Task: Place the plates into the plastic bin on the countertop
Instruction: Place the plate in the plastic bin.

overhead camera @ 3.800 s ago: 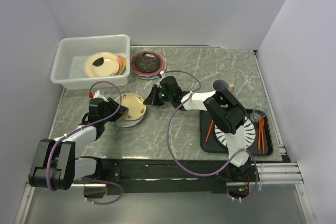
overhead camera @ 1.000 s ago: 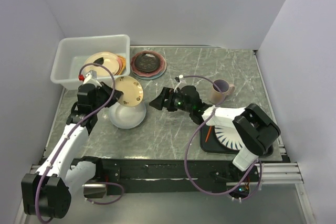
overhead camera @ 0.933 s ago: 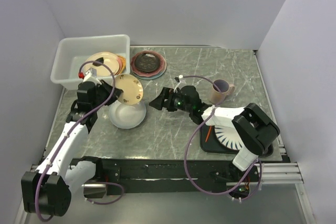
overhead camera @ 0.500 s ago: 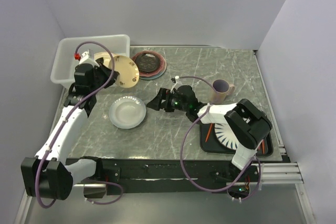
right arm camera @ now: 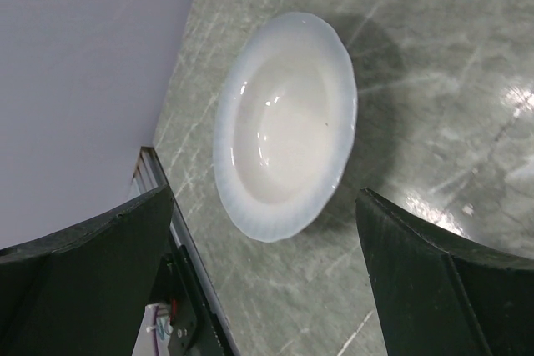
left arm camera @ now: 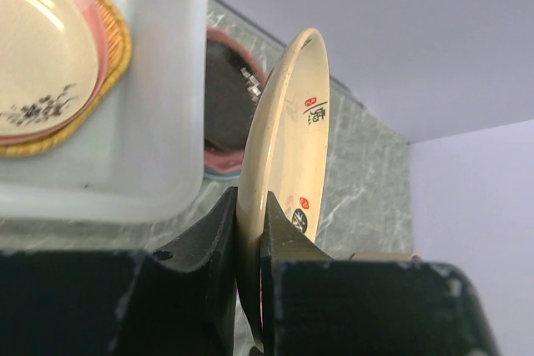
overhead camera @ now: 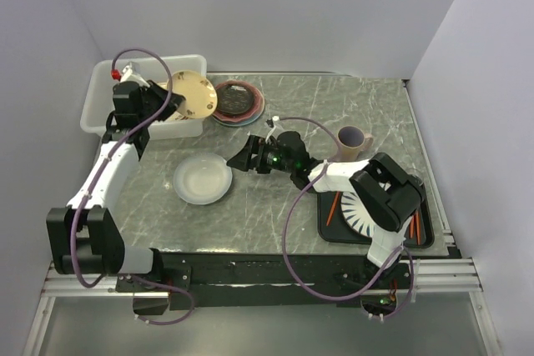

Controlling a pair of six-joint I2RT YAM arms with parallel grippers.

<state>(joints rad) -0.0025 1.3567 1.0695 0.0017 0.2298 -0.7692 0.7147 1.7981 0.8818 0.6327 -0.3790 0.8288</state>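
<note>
My left gripper (overhead camera: 163, 102) is shut on the rim of a tan-gold plate (overhead camera: 191, 96), held on edge above the right end of the plastic bin (overhead camera: 102, 82). In the left wrist view the fingers (left arm camera: 219, 231) pinch that plate (left arm camera: 294, 143) beside the bin wall (left arm camera: 167, 81); inside lies a cream plate (left arm camera: 37, 47) on pink and orange ones. A dark brown pink-rimmed plate (overhead camera: 238, 102) sits on the countertop (overhead camera: 334, 114) right of the bin. A white plate (overhead camera: 203, 179) lies in front, and my right gripper (overhead camera: 239, 160) stands open beside it, facing it (right arm camera: 284, 114).
A tan mug (overhead camera: 352, 139) stands right of centre. At the front right a black tray (overhead camera: 425, 239) holds a white striped plate (overhead camera: 367, 214) and orange sticks (overhead camera: 415, 214). Walls close in the left, back and right.
My left arm has lifted the tan-gold plate off the white plate and carried it back and left over the bin. The right gripper has opened beside the white plate.
</note>
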